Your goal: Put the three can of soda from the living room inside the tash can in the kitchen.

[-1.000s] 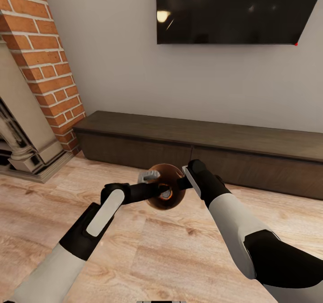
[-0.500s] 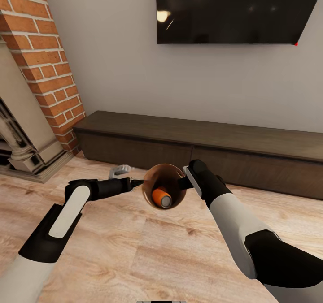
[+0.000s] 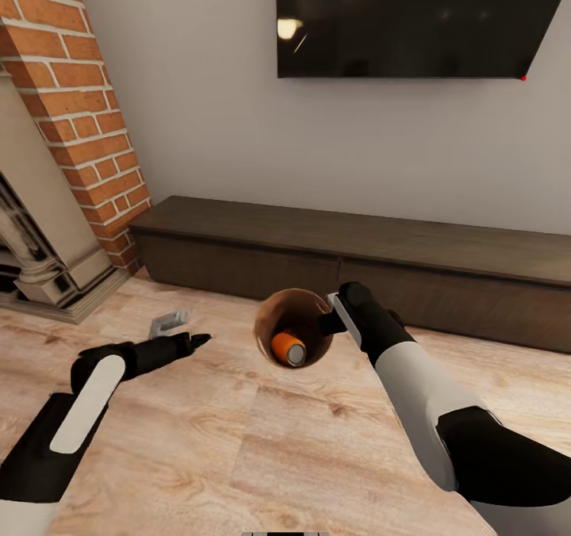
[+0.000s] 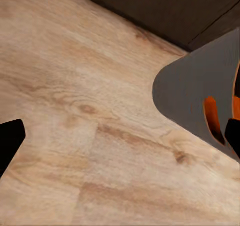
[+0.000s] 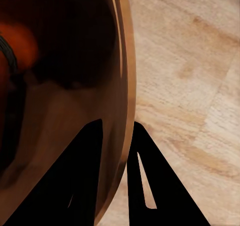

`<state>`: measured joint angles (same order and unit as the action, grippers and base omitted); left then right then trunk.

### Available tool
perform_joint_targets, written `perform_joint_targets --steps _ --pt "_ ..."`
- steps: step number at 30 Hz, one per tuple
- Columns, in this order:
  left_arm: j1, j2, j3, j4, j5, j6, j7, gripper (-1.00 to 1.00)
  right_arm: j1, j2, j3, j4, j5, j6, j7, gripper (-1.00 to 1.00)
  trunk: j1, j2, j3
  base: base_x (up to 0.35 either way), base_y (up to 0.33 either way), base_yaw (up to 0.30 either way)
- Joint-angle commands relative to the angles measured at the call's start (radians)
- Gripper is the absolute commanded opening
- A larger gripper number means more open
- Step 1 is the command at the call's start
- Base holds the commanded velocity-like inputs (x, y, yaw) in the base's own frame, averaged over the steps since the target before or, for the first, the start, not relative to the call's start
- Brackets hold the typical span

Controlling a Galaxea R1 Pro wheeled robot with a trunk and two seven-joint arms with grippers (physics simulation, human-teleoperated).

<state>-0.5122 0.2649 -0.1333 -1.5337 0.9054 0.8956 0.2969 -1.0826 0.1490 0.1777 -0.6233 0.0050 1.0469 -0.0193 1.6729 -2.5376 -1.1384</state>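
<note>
Head view | round copper-brown bucket (image 3: 279,314) up off the pale wood floor (image 3: 262,457), rim pinched tight by right gripper (image 3: 331,314) | bright orange drink can with silver top (image 3: 288,348) lying inside bucket | left gripper (image 3: 179,328) spread wide, holding nothing, well apart from bucket | long dark wood cabinet (image 3: 357,262) behind

Pale wood floor (image 4: 95,121) with brown knots spreads beneath the left gripper (image 4: 120,136), whose two dark fingertips (image 4: 10,141) sit wide apart at opposite edges of the frame, nothing between them. A flat grey shape (image 4: 192,95) with a rounded corner lies over the floor beside the far fingertip, showing curved orange streaks (image 4: 212,116); what it is cannot be told. Beyond the floor runs the dark brown front of a low cabinet (image 4: 165,10).
</note>
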Motion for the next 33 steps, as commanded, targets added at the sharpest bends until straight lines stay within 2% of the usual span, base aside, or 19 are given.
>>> perform_joint_targets --steps 1,4,5,6,7,9,10,13,14,16,20,21,25,29,33 --pt "0.022 0.003 0.000 0.007 -0.039 -0.042 -0.003 1.00 0.000 -0.009 -0.001 -0.002 0.011 0.000 0.002 -1.00 0.000 0.000 0.000 0.000 0.000 0.000" --pt "0.053 0.004 0.000 0.022 -0.089 -0.095 -0.011 1.00 0.000 -0.021 -0.001 -0.006 0.011 0.000 0.002 -1.00 0.000 0.000 0.000 0.000 0.000 0.000" --pt "0.073 0.005 0.000 0.035 -0.117 -0.137 -0.023 1.00 0.001 -0.030 -0.002 -0.008 0.011 0.000 0.003 -1.00 0.000 0.000 0.000 0.000 0.000 0.000" --pt "0.083 0.006 0.000 0.043 -0.130 -0.160 -0.030 1.00 0.001 -0.034 -0.002 -0.009 0.011 0.000 0.003 -1.00 0.000 0.000 0.000 0.000 0.000 0.000" --pt "0.114 0.007 0.000 0.074 -0.172 -0.232 -0.058 1.00 0.001 -0.046 -0.002 -0.011 0.010 0.000 0.004 -1.00 0.000 0.000 0.000 0.000 0.000 0.000" --pt "0.131 0.007 0.000 0.101 -0.204 -0.277 -0.082 1.00 0.002 -0.055 -0.001 -0.012 0.009 0.000 0.005 -1.00 0.000 0.000 0.000 0.000 0.000 0.000" --pt "0.143 0.007 0.000 0.143 -0.244 -0.326 -0.118 1.00 0.012 -0.067 -0.001 -0.014 0.009 0.000 0.006 -1.00 0.000 0.000 0.000 0.000 0.000 0.000" --pt "0.157 0.007 0.000 0.225 -0.316 -0.418 -0.183 1.00 0.046 -0.085 0.001 -0.029 0.008 0.000 0.009 -1.00 0.000 0.000 0.000 0.000 0.000 0.000" --pt "0.161 0.006 -0.002 0.267 -0.361 -0.481 -0.213 1.00 0.080 -0.092 0.002 -0.062 0.011 0.000 0.010 -1.00 0.000 0.000 0.000 0.000 0.000 0.000" --pt "0.163 0.006 -0.002 0.285 -0.381 -0.514 -0.224 1.00 0.110 -0.098 0.002 -0.098 0.013 0.000 0.011 -1.00 0.000 0.000 0.000 0.000 0.000 0.000" --pt "0.198 0.006 -0.002 0.310 -0.407 -0.572 -0.239 1.00 0.218 -0.133 0.004 -0.248 0.010 0.000 0.016 -1.00 0.000 0.000 0.000 0.000 0.000 0.000" --pt "0.207 0.006 -0.002 0.311 -0.409 -0.579 -0.241 1.00 0.248 -0.137 0.004 -0.281 0.011 0.000 0.018 -1.00 0.000 0.000 0.000 0.000 0.000 0.000" --pt "0.217 0.004 -0.001 0.312 -0.410 -0.584 -0.244 1.00 0.298 -0.148 0.000 -0.340 0.011 0.000 0.020 -1.00 0.000 0.000 0.000 0.000 0.000 0.000" --pt "0.222 0.001 0.002 0.318 -0.405 -0.582 -0.244 1.00 0.401 -0.176 -0.001 -0.451 0.006 0.000 0.035 -1.00 0.000 0.000 0.000 0.000 0.000 0.000" --pt "0.223 -0.004 0.002 0.332 -0.409 -0.590 -0.235 1.00 0.441 -0.184 -0.002 -0.498 0.006 -0.026 0.053 -1.00 0.000 0.000 0.000 0.000 0.000 0.000"
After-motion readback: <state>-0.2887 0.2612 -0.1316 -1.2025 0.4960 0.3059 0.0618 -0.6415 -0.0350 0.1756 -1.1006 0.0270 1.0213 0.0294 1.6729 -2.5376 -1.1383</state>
